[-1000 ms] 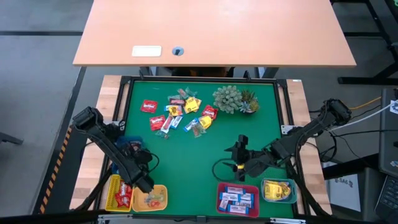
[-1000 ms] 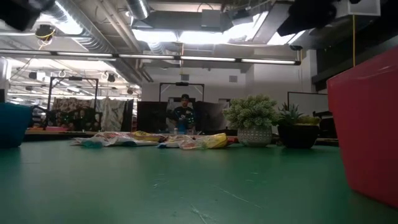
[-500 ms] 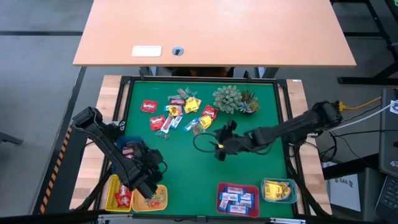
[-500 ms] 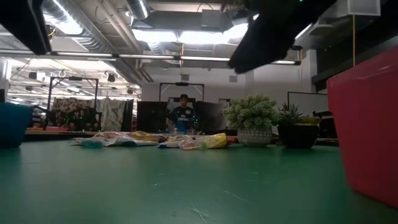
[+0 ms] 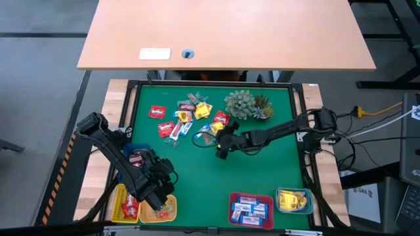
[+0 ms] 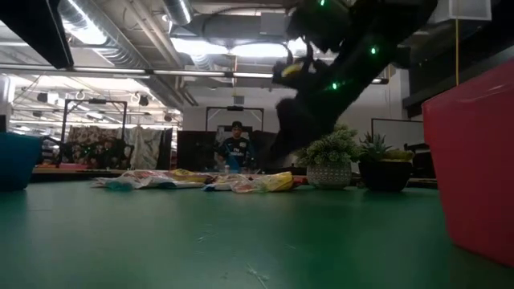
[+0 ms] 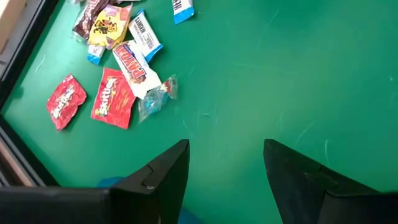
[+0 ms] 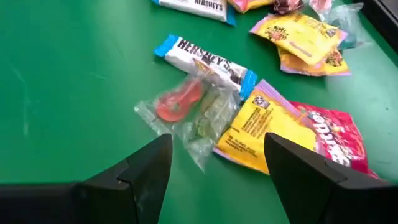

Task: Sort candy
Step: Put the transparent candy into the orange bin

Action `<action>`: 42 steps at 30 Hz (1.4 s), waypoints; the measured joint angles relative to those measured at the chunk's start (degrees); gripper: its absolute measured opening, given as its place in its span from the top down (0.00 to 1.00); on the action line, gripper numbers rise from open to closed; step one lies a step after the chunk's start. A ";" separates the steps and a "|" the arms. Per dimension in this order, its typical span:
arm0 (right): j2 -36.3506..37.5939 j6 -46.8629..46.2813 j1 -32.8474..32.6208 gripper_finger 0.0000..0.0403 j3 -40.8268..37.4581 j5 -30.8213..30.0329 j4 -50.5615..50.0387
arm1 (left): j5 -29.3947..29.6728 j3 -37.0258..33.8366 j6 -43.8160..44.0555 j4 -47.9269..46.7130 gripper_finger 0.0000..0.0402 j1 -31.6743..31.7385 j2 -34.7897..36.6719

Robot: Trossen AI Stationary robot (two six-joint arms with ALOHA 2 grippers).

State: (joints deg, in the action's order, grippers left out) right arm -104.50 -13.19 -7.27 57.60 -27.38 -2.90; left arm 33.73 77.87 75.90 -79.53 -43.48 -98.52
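The candy (image 5: 190, 118) lies in a loose pile on the green mat, left of a spiky green plant (image 5: 246, 105). My right gripper (image 5: 218, 142) hangs open just near-right of the pile. In its wrist view the open fingers (image 8: 217, 180) stand short of a clear-wrapped sweet (image 8: 186, 115), a blue-and-white bar (image 8: 205, 62) and a yellow packet (image 8: 255, 127). My left gripper (image 5: 164, 174) is open above the mat's near left, by the trays. Its wrist view (image 7: 227, 180) shows bare mat between the fingers and red packets (image 7: 115, 96) farther off.
Along the near edge stand a yellow tray (image 5: 120, 200), an orange tray (image 5: 172, 211), a red tray (image 5: 251, 210) with blue-and-white sweets and a blue tray (image 5: 293, 200) with yellow ones. A blue tray (image 5: 133, 153) sits under my left arm. Bare mat lies in the middle.
My right gripper has swept from beside the red tray toward the far left and down, ending at the candy pile's near-right edge, still open. My left gripper has tipped up from the orange tray, turned toward the pile, and stayed open.
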 joint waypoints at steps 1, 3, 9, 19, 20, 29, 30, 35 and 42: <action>-0.68 0.19 -0.02 0.37 0.05 -0.02 0.70 | 0.02 0.00 0.00 0.01 0.52 0.00 0.00; -1.76 0.24 0.28 0.37 0.06 0.59 0.12 | 0.16 0.00 -0.01 0.24 0.52 0.02 0.00; -4.58 0.24 0.20 0.37 0.07 2.97 3.52 | 0.36 0.00 -0.02 0.54 0.52 0.02 0.01; -4.62 1.73 0.99 0.37 0.07 0.78 5.04 | 0.38 0.00 -0.01 0.89 0.52 0.00 0.00; -4.90 1.75 1.26 0.37 0.07 1.17 5.48 | 0.38 0.00 -0.02 0.98 0.52 0.00 0.00; -6.77 1.77 3.02 0.37 0.06 3.19 7.63 | 0.38 0.00 -0.01 1.15 0.52 0.00 0.00; -7.03 1.77 3.34 0.37 0.13 3.73 7.68 | 0.37 0.00 0.00 1.21 0.52 0.02 0.00; -8.25 1.76 3.22 0.37 0.15 4.94 8.96 | 0.37 0.00 -0.02 1.43 0.52 0.02 0.00; -8.69 1.77 3.22 0.49 0.15 5.23 10.12 | 0.36 0.00 -0.02 1.82 0.52 0.02 -0.02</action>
State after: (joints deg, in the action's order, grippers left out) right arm -113.19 -11.42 -4.05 57.76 -22.15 7.22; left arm 34.09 77.87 75.88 -77.71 -43.46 -98.54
